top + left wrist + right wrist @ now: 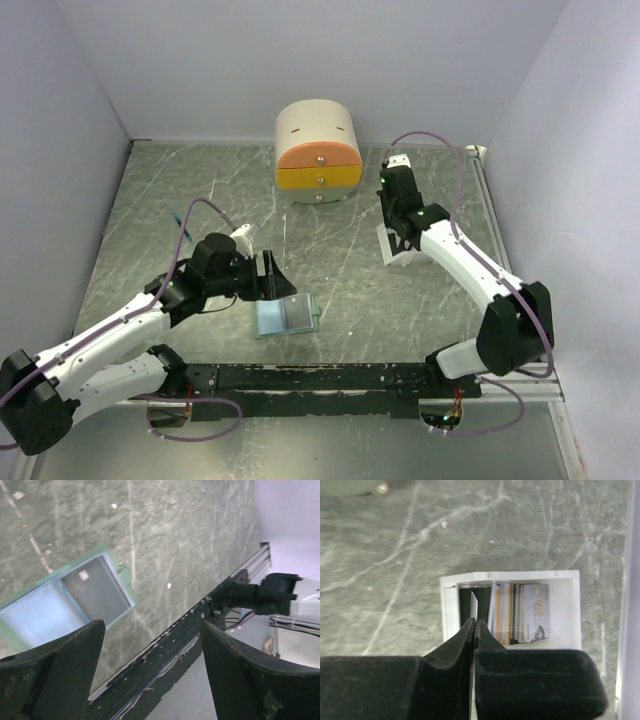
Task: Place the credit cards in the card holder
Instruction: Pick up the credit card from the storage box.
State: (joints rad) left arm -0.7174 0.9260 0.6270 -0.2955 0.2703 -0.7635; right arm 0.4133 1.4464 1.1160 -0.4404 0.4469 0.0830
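The card holder (287,316) lies open and flat near the table's front edge, its pale blue pockets up. In the left wrist view the card holder (45,615) has a dark card (97,592) in one pocket. My left gripper (268,275) hovers just left of and above it, jaws wide open and empty (152,627). My right gripper (404,240) is over the white tray (390,258), shut (474,622) on one thin credit card (474,605) seen edge-on. Several more credit cards (520,612) stand in the tray (565,610).
A round cream-and-orange drawer box (318,152) stands at the back centre. The black base rail (320,378) runs along the near edge and shows in the left wrist view (165,645). Walls close in the table on the left, back and right.
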